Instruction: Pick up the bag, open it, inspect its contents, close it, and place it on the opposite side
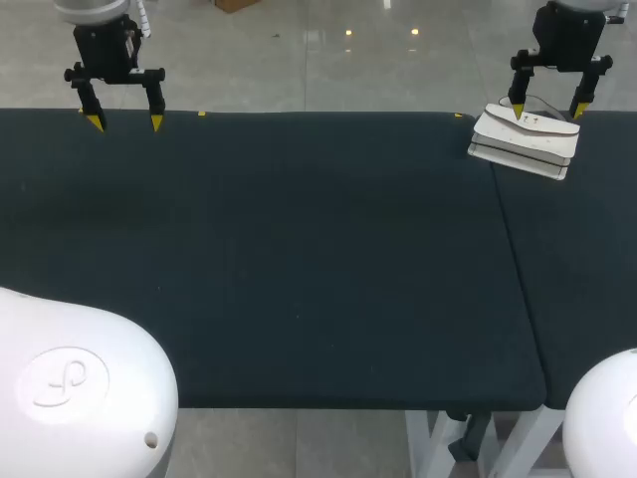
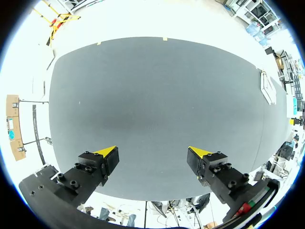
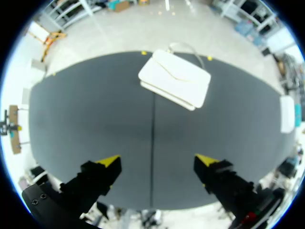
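White bag flat on dark desk, right end effector released above it, left end effector released.

A robotics lab, by the look: left arm and right arm hang over a dark-covered table.

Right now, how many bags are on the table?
1. The white bag lies flat on the table, at its far edge on the right, ahead of the open right gripper. No other bag shows.
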Robot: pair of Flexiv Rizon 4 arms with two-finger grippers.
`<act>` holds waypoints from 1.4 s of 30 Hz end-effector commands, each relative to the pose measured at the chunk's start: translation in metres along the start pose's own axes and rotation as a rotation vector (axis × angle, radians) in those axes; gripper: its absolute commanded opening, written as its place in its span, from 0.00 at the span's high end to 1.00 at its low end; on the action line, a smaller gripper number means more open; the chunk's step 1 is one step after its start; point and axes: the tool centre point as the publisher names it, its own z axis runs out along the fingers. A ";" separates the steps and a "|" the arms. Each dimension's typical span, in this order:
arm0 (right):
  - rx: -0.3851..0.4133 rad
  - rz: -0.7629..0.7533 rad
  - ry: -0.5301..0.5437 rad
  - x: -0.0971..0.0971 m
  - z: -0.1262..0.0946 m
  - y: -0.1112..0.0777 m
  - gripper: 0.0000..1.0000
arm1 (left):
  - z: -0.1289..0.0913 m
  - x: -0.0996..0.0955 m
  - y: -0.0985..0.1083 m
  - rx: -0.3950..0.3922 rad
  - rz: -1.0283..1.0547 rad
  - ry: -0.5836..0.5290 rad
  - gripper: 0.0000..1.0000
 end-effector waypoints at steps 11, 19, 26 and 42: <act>0.003 0.000 -0.001 0.000 -0.001 0.001 0.00 | 0.000 0.000 0.000 0.000 -0.001 -0.001 0.00; 0.002 -0.014 -0.004 0.000 0.000 0.001 0.00 | 0.001 0.006 0.002 0.037 0.073 0.023 0.00; 0.009 0.006 0.021 -0.018 0.015 0.007 0.00 | 0.010 0.023 0.010 0.160 0.380 0.133 0.00; -0.040 0.170 0.137 -0.071 0.046 0.018 0.00 | 0.042 0.056 0.027 0.391 1.147 0.334 0.00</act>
